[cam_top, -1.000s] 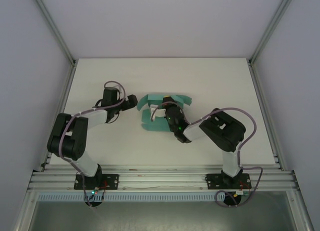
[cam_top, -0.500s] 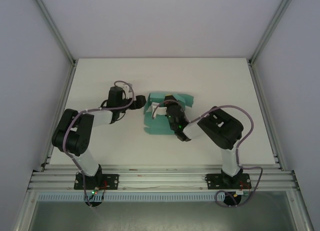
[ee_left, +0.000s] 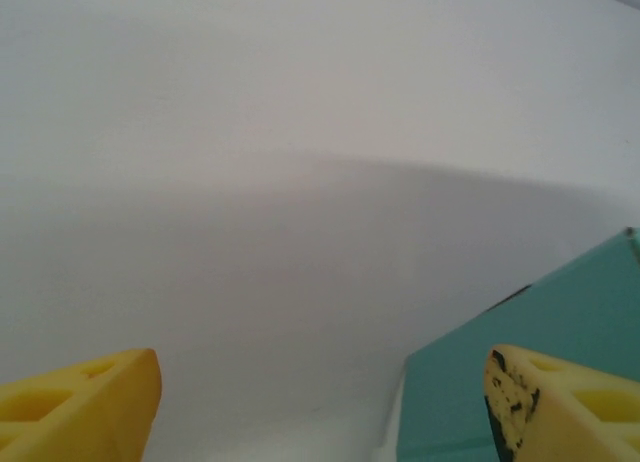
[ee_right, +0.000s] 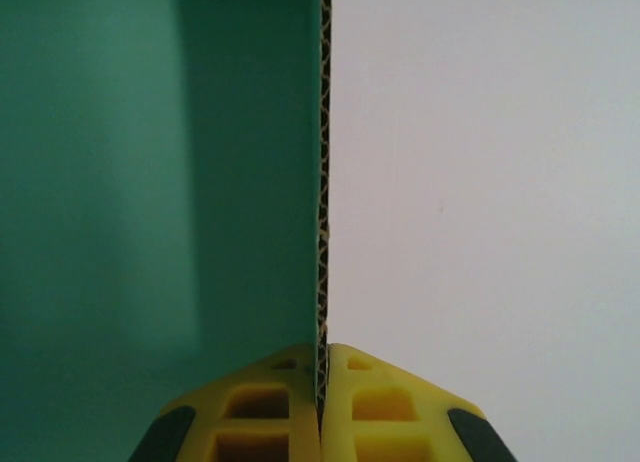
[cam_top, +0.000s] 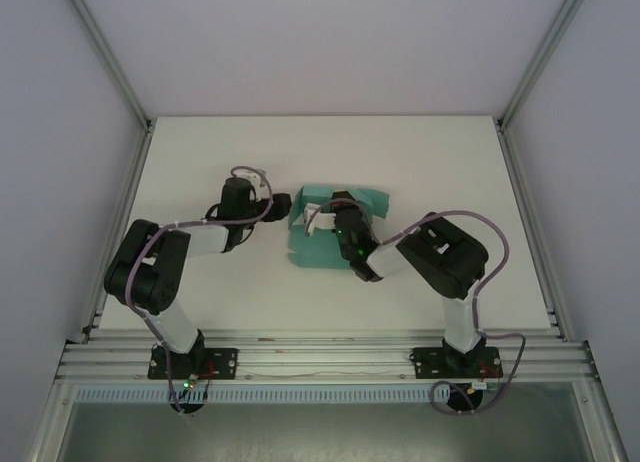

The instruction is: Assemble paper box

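Right gripper (ee_right: 322, 377): clamped shut on a panel of the paper box (ee_right: 150, 182), corrugated edge pinched between both pads. Left gripper (ee_left: 320, 407): jaws spread wide, holding nothing; teal panel just beside one fingertip. Box on white table (cam_top: 200, 152), between both grippers.

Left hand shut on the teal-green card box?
No: in the left wrist view the left hand has its yellow fingers wide apart, the teal-green corrugated card box just near one fingertip.
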`<state>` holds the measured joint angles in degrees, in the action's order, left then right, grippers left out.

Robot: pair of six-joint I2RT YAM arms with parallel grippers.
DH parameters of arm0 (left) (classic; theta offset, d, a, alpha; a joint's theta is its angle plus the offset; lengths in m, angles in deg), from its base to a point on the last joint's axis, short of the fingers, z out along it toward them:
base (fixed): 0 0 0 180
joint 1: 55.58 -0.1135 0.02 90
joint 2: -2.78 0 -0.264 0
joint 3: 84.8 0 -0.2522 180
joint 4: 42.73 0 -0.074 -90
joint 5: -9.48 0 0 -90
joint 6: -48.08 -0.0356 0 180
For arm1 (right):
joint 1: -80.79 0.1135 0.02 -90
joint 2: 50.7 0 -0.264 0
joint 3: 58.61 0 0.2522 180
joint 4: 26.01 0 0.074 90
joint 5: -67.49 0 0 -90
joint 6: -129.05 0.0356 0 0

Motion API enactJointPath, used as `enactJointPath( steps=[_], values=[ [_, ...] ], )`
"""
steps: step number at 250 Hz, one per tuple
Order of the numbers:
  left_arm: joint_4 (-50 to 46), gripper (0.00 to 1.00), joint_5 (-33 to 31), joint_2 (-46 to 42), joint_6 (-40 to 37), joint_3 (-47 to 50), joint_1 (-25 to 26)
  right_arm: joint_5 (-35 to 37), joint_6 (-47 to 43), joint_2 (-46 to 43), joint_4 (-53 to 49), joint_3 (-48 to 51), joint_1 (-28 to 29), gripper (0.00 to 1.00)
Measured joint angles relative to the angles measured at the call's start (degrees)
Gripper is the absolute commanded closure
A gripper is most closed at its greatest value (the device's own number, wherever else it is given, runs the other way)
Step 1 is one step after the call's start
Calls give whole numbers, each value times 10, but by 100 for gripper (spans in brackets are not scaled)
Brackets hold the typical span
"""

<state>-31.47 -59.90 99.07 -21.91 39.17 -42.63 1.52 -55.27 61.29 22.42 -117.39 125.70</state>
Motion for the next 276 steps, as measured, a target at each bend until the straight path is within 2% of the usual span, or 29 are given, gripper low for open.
enactJointPath(
  steps=[33,78,117,151,220,276],
  values=[
    [-21,0,-3,-33,10,14,-24,-10,35,-23,-62,-9,-7,100],
    [-24,6,9,-35,9,26,-29,-47,100,-74,-198,-39,-25,100],
    [-29,10,55,3,3,18,-28,-54,123,-83,-254,-56,-28,100],
    [-20,11,103,11,-5,18,-21,-54,127,-80,-275,-59,-29,100],
    [6,14,147,38,-21,-15,23,-43,136,-65,-277,-68,-30,100],
    [1,21,143,50,-47,-24,35,-43,137,-65,-272,-66,-31,100]
  ],
)
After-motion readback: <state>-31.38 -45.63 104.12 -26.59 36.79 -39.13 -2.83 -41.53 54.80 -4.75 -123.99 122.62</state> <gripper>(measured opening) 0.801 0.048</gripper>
